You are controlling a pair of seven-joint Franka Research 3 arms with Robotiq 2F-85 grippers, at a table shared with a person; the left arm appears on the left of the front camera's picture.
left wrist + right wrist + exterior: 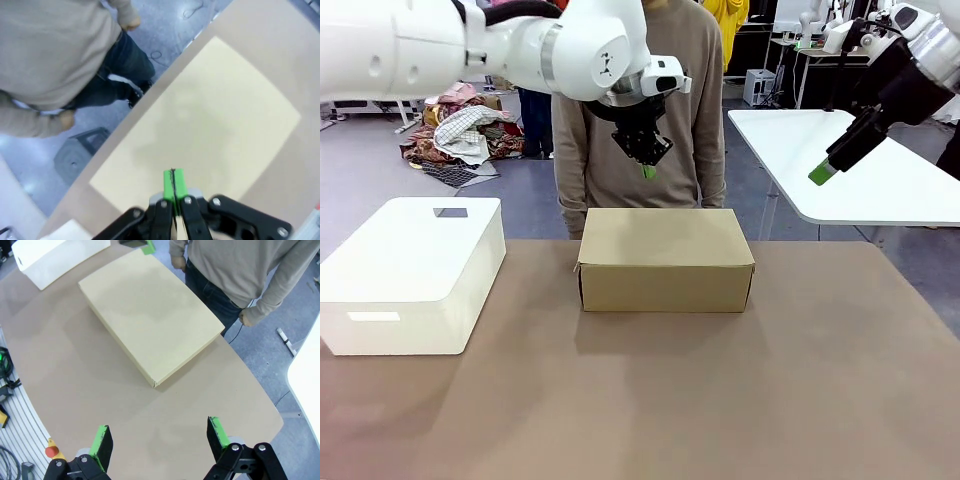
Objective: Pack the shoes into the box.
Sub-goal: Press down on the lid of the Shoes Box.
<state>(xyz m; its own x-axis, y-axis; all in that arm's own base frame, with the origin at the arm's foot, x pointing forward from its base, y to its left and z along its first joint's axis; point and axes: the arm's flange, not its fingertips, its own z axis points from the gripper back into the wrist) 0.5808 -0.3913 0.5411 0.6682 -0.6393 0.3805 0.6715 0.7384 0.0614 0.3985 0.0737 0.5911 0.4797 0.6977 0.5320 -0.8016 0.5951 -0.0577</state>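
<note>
The left claw (648,170) hangs above the far edge of the box (665,258), pads pressed together, holding nothing. The right claw (160,442) is raised at the far right, jaws spread wide, empty. One closed box sits mid-counter (720,400); one white container (410,270) stands left. A person (640,110) stands behind.

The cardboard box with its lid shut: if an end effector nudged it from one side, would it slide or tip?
The box would probably slide rather than tip: it looks low and wide, sitting flat on the table. Its plain cardboard walls likely flex somewhat under a push. Its weight cannot be judged, since the closed lid hides the contents.
</note>
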